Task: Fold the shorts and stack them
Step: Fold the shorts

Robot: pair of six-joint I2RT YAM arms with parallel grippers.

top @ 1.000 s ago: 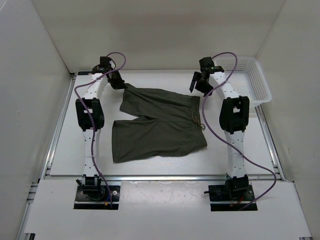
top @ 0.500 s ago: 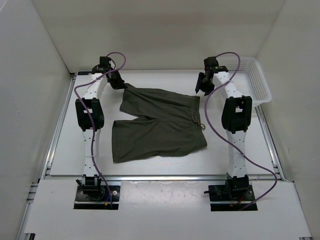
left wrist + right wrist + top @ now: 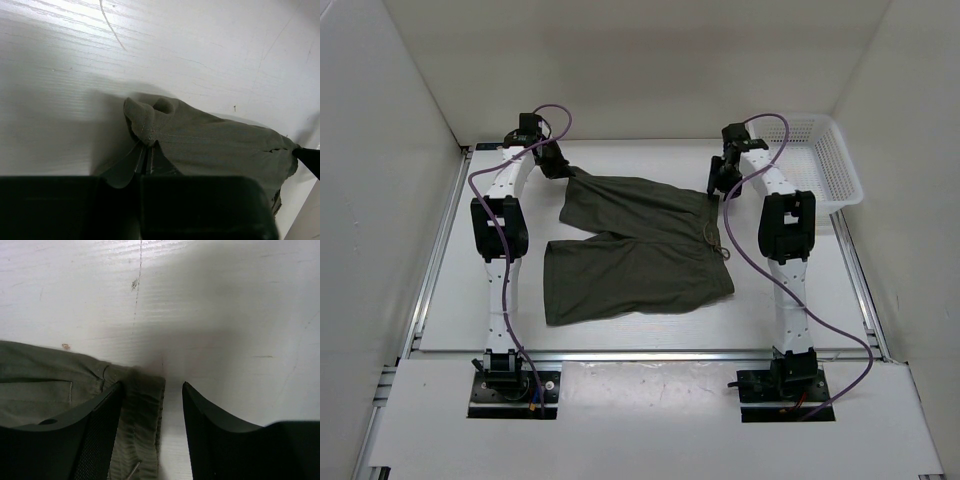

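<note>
Across the white worktop (image 3: 455,290) the shorts (image 3: 640,250) are lying spread, left pincer (image 3: 146,156) clenching a hem corner, right pincer (image 3: 151,386) straddling the waistband corner unclenched, needing a deeper bite before closing

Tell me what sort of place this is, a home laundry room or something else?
Probably a robot test cell, not a home: the left arm and right arm are bolted to a white table, plain white walls box it in, with the shorts and a mesh basket on it.
</note>
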